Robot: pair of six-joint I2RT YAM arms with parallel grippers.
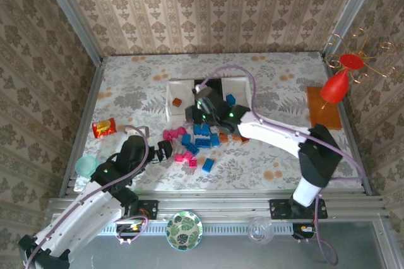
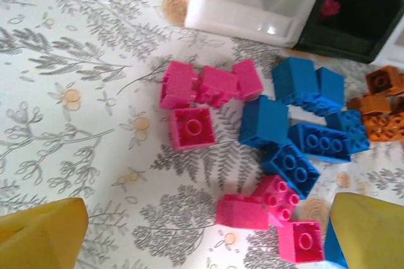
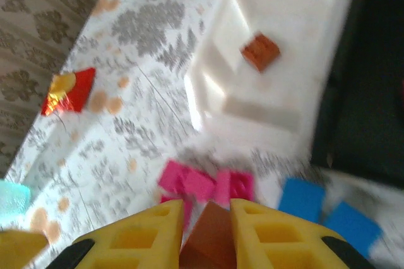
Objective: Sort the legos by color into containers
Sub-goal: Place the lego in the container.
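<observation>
Right wrist view: right gripper (image 3: pixel 207 211) is closed narrow on a brown-orange brick (image 3: pixel 211 240), pinched between its two yellow fingers (image 3: pixel 154 234) on the flat side walls. My read: hard plastic, light and stiff, so it won't crush. The smooth faces could slip or twist if gripped off-centre, so take opposite flat sides, not studs or corners. Just past the fingertips, pink bricks (image 3: pixel 202 184) and blue bricks (image 3: pixel 303 199) lie loose on the counter (image 3: pixel 126 130). Beyond them is the white tray (image 3: pixel 252 111) with one brown brick (image 3: pixel 260 51) in it, and the black tray (image 3: pixel 366 92) just beside it. Left gripper (image 2: pixel 208 228) hangs wide open over the pile, holding nothing.
</observation>
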